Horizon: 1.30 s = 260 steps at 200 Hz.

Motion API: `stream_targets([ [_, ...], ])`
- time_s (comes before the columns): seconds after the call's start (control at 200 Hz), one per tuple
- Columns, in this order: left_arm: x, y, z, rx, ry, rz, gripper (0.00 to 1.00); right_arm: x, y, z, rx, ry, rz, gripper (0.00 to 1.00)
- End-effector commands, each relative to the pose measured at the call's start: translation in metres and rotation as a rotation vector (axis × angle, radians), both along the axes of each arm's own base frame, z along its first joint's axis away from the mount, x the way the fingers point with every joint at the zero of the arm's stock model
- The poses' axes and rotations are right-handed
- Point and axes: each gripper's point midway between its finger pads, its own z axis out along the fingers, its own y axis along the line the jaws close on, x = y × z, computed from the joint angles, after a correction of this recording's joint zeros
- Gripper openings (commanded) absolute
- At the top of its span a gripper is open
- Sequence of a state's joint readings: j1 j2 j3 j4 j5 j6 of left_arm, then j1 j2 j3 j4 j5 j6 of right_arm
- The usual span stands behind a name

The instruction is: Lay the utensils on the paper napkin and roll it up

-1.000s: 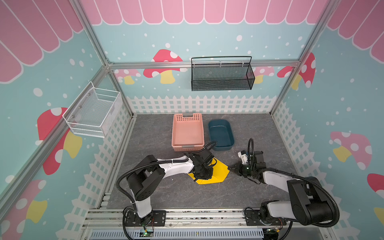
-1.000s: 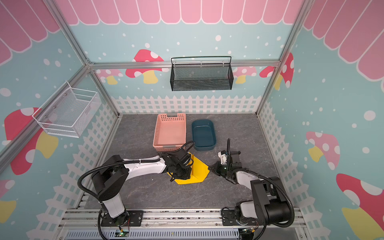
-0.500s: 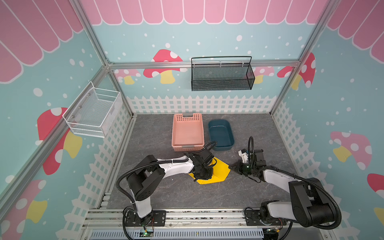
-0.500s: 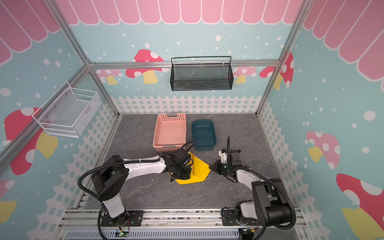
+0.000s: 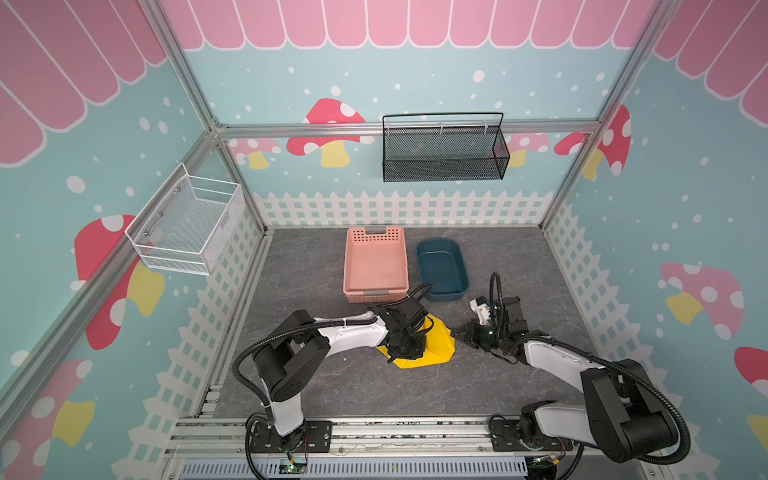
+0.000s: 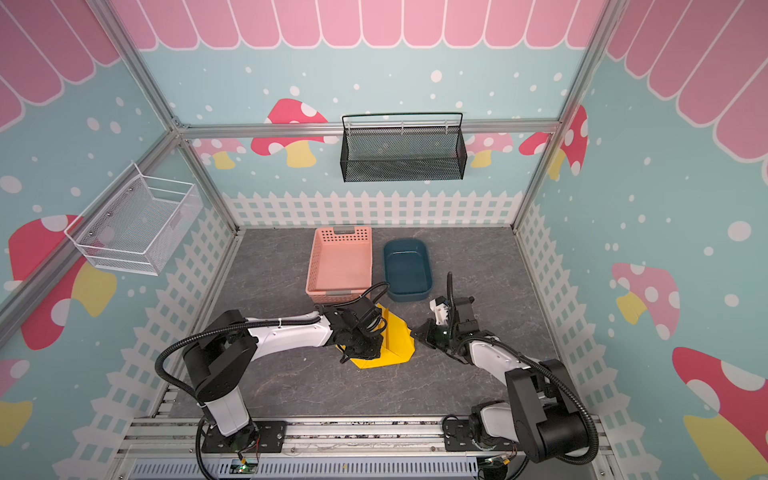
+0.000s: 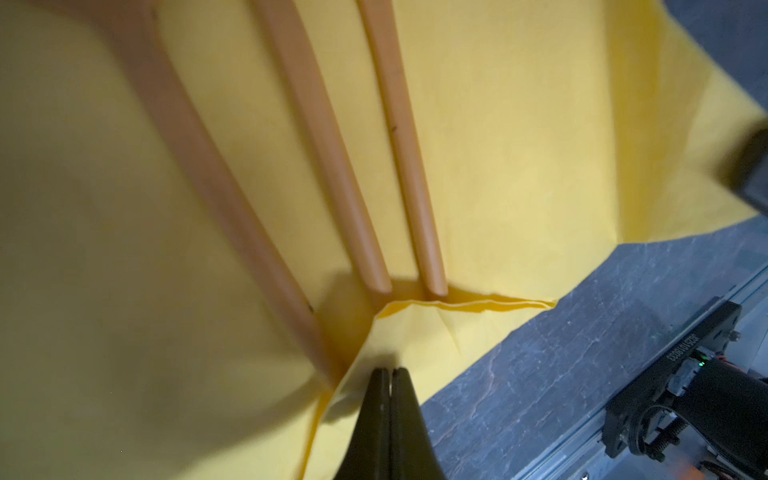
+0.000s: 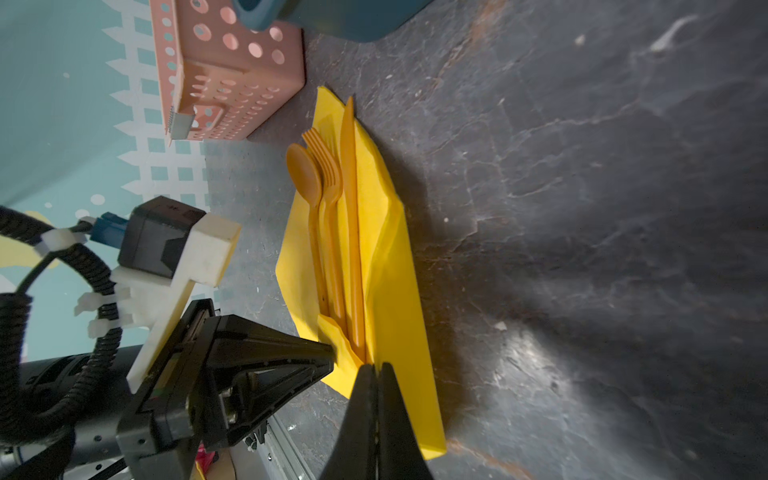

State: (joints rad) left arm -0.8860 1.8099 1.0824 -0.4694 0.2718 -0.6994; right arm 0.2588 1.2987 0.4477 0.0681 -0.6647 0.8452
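Left arm [image 5: 353,332] and right arm [image 5: 557,365] alike: glossy white shells along the links, chunky black housings at the joints. Black ribbed cable hose [image 8: 16,340] looped beside each, cinched with white zip ties [image 8: 99,299]. White bracket [image 8: 199,257] with a black camera block [image 8: 158,241] and blue plug [image 8: 106,230] at the wrist. Black tapered fingers [image 7: 372,424] on left gripper [image 7: 390,372] and right gripper [image 8: 377,366]. Flat black base plate [image 7: 681,357], white serial print, green light, bolt heads.

yellow napkin [image 8: 395,270], orange utensils [image 8: 330,216], pink basket [image 8: 249,95]
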Motion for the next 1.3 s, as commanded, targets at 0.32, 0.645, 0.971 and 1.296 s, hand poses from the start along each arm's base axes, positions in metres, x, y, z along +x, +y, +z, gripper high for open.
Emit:
stream_targets([
  [0.32, 0.004, -0.001, 0.004, -0.016, -0.033, 0.005, 0.0, -0.002, 0.048, 0.025, 0.061, -0.024, 0.064, 0.02],
  [0.645, 0.003, 0.009, 0.005, -0.046, -0.03, 0.046, 0.0, -0.003, 0.071, 0.026, 0.083, -0.016, 0.097, 0.02],
  [0.971, 0.002, 0.017, 0.0, -0.065, -0.006, 0.075, 0.0, -0.002, 0.089, 0.028, 0.106, -0.012, 0.125, 0.02],
  [1.296, 0.004, 0.018, 0.005, -0.076, -0.022, 0.08, 0.0, 0.0, 0.107, 0.022, 0.138, 0.002, 0.142, 0.02],
])
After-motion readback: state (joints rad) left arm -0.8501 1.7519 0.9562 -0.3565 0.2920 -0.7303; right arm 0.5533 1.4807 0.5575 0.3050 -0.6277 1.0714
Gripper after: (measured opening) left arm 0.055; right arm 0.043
